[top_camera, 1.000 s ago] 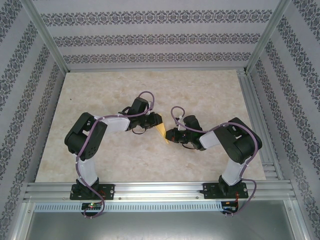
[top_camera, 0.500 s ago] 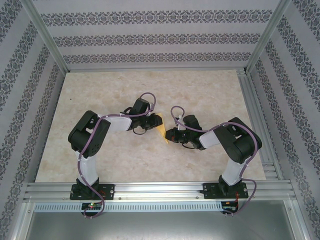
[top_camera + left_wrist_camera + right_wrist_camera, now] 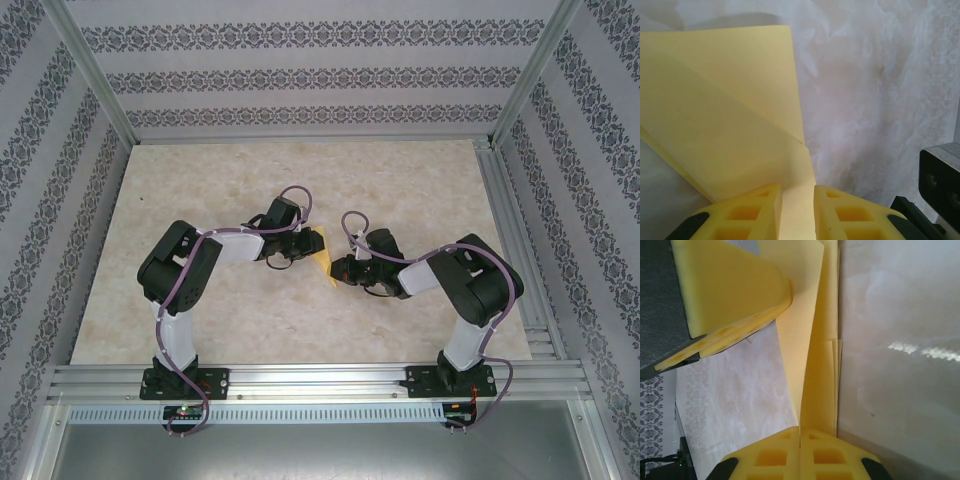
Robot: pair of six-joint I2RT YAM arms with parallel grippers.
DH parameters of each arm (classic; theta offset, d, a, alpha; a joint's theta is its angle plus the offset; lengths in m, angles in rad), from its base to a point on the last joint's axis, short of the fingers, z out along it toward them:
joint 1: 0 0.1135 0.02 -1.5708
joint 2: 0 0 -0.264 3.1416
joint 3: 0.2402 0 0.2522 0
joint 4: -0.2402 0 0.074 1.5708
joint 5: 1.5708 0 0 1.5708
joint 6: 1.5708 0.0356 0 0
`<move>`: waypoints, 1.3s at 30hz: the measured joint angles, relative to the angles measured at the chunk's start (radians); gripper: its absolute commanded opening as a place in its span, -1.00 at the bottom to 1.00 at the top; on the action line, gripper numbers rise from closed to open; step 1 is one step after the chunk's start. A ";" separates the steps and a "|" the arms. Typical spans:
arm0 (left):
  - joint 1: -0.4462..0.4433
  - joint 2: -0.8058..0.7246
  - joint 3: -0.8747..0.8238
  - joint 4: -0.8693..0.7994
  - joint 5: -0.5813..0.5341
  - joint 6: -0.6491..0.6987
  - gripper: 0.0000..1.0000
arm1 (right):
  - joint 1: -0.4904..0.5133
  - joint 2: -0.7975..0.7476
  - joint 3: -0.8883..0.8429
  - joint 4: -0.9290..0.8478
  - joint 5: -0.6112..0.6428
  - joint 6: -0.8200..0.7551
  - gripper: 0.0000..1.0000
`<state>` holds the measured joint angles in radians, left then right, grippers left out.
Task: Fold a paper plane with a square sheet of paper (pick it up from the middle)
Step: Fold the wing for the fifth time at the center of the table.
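Note:
The yellow sheet of paper is folded into a narrow, layered, pointed shape between the two grippers at mid-table. In the left wrist view its creased flaps spread away from my left gripper. That gripper is open, with a strip of paper showing in the gap between its fingers. My right gripper is shut on the paper's narrow end, and one layer stands up from the table. The left gripper's finger rests at the paper's far part. From above, the left gripper and right gripper nearly touch.
The marble-patterned table top stretches all round the arms. Patterned walls and aluminium rails close in the work area. The right gripper's black body sits at the edge of the left wrist view.
The left arm's elbow has swung to the right and its gripper has come down slightly over the paper. The right arm has held still.

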<state>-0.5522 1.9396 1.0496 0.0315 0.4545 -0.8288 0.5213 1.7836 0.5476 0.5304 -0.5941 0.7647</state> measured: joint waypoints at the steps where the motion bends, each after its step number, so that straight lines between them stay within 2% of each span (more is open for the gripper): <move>1: 0.000 0.001 0.001 0.000 0.000 0.002 -0.50 | 0.000 0.002 0.000 0.000 -0.002 0.000 -1.00; 11: -0.001 0.030 0.023 -0.011 0.002 0.017 -0.51 | -0.001 0.005 0.007 -0.006 -0.010 0.000 -0.99; 19: -0.001 0.034 0.035 -0.035 0.000 0.022 -0.52 | 0.000 -0.006 0.023 -0.054 -0.010 -0.006 -0.76; 32: -0.001 0.036 0.043 -0.053 -0.005 0.028 -0.53 | 0.000 -0.067 0.044 -0.243 -0.011 -0.060 -0.79; 39: -0.001 0.038 0.047 -0.058 -0.006 0.028 -0.53 | 0.009 -0.076 0.049 -0.285 -0.011 -0.087 -0.90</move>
<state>-0.5529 1.9774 1.0962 -0.0261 0.4480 -0.8005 0.5304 1.7081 0.5964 0.2459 -0.6052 0.6773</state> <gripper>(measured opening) 0.235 0.064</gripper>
